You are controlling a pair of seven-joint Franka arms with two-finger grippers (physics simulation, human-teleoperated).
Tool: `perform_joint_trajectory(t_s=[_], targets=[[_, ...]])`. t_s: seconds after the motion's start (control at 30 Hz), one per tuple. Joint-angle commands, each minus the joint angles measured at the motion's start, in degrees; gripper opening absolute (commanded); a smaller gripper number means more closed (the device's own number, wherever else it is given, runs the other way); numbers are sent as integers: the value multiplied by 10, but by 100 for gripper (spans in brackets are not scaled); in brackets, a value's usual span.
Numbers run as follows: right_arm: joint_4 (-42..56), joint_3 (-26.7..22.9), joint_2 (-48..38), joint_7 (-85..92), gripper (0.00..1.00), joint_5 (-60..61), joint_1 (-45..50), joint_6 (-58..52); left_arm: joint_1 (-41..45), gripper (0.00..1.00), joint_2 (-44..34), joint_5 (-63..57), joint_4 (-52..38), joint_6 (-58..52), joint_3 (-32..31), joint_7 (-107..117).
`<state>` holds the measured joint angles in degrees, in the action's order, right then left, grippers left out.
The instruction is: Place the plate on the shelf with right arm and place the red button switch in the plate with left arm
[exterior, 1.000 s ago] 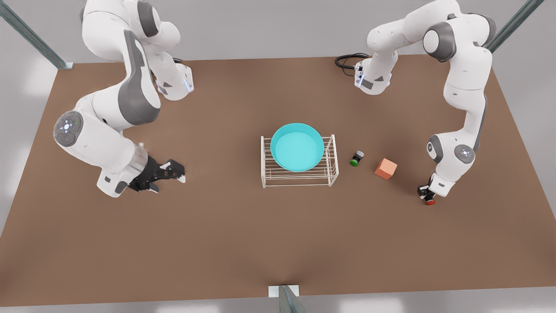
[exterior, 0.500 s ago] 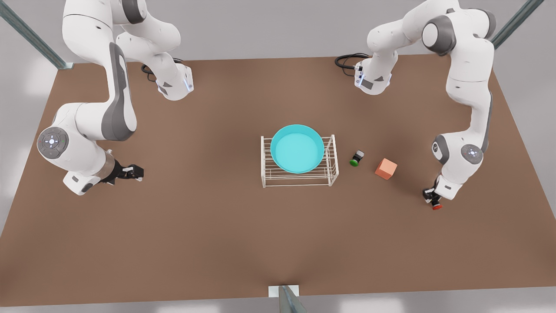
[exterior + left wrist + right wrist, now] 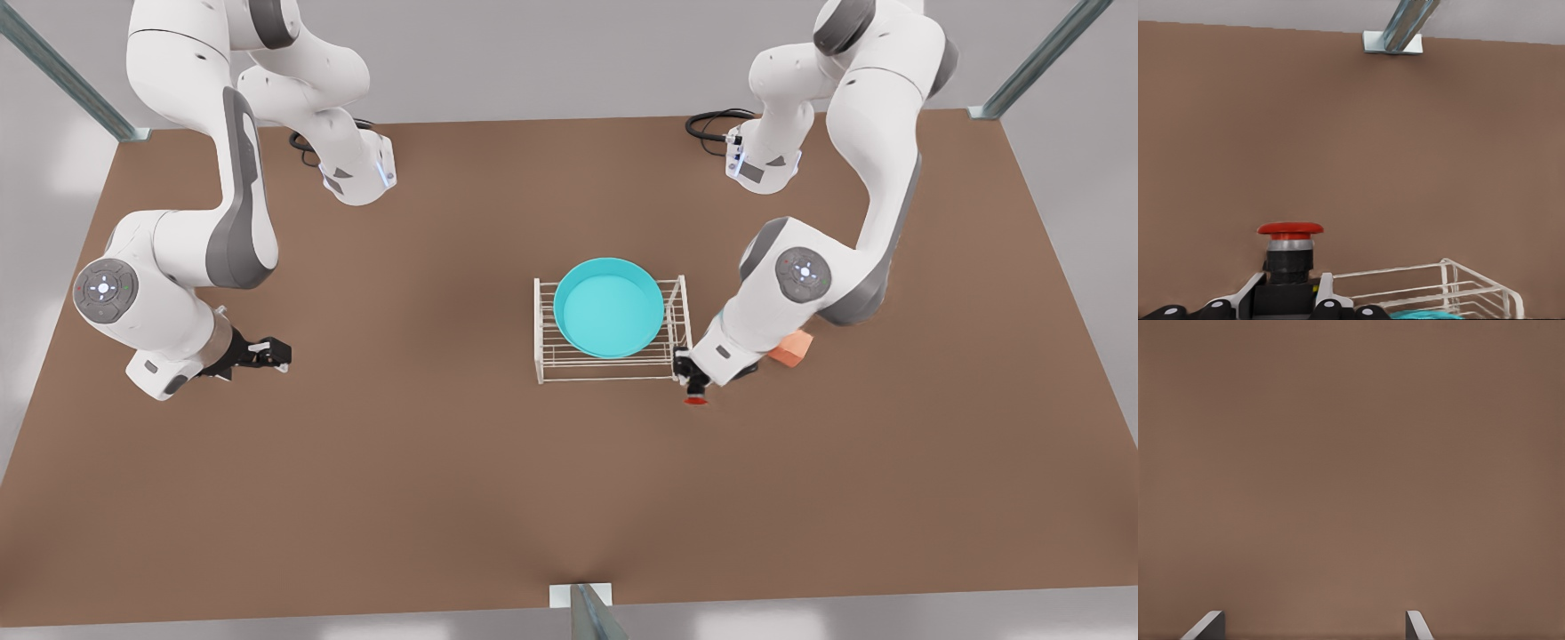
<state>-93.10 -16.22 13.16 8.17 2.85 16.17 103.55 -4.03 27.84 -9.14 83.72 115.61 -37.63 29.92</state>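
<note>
The turquoise plate [image 3: 609, 307] rests on top of the white wire shelf [image 3: 605, 366] at mid-table. My left gripper [image 3: 689, 373], on the arm at the front view's right, hangs just off the shelf's near right corner, shut on the red button switch [image 3: 694, 397]. In the left wrist view the red button switch [image 3: 1290, 247] sits between the fingers with its cap pointing outward, and the shelf [image 3: 1451, 280] lies close beside it with a sliver of the plate [image 3: 1425, 315]. My right gripper [image 3: 271, 354] waits open at the front view's left, its fingertips [image 3: 1208, 625] over bare table.
An orange cube [image 3: 797, 346] lies right of the shelf, partly behind the left arm. A black cable [image 3: 711, 124] loops at that arm's base. A metal post [image 3: 582, 609] stands at the table's near edge.
The left arm has swung from the front view's right edge over to the shelf's corner, carrying the red button switch. The right arm drew back leftward, then stopped.
</note>
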Motion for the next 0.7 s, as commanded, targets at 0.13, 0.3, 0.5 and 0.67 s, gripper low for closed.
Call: perform_joint_trajectory(t_s=[0.13, 0.3, 0.5, 0.67], targets=[[0, 0, 1, 9, 100, 0, 0, 0, 89, 44, 6, 2, -4, -108, -23, 543], [0, 0, 2, 9, 100, 0, 0, 0, 117, 44, -2, -29, 46, -113, -21, 575], [0, 0, 4, 9, 100, 0, 0, 0, 102, 100, -2, -55, 56, -103, -36, 595], [0, 0, 4, 9, 100, 0, 0, 0, 24, 100, -15, -57, -158, -427, -98, 293]])
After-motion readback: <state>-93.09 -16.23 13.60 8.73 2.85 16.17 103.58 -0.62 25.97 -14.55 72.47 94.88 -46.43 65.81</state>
